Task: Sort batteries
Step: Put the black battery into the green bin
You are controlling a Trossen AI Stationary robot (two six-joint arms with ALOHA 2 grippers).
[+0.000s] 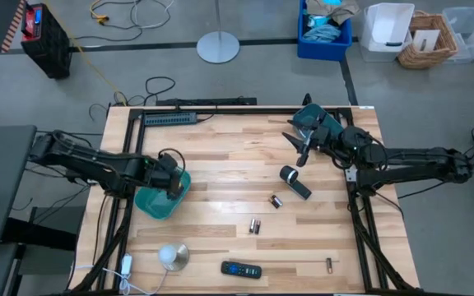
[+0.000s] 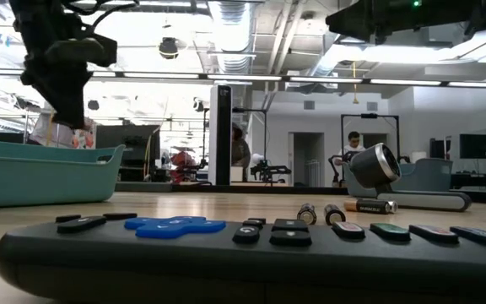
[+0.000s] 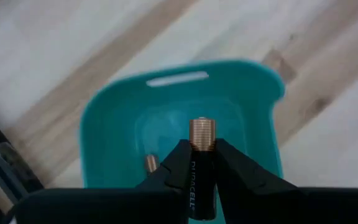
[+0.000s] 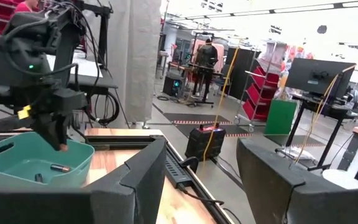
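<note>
My left gripper (image 3: 202, 165) hovers over a teal bin (image 1: 161, 202) at the table's left and is shut on a black, copper-topped battery (image 3: 202, 134). Two more batteries (image 4: 59, 167) lie on that bin's floor. Loose batteries lie on the wood: one (image 1: 276, 201) near the middle, a pair (image 1: 254, 225) nearer the front, one (image 1: 329, 264) by the near edge. My right gripper (image 4: 201, 180) is open and empty, raised at the far right beside a second teal bin (image 1: 311, 119). My left gripper pinches the battery's black body (image 3: 199, 180) between its two fingers. The battery lies along the fingers, and its copper end (image 3: 202, 132) sticks out past their tips. The fingers point down from above, and the battery is lifted clear over the bin's floor.
A black cylinder with a white end (image 1: 295, 182) lies right of centre. A flat black remote (image 1: 241, 269) sits by the near edge, next to a white dome on a silvery disc (image 1: 171, 256). Bare wood spreads across the table's middle (image 1: 229, 164).
</note>
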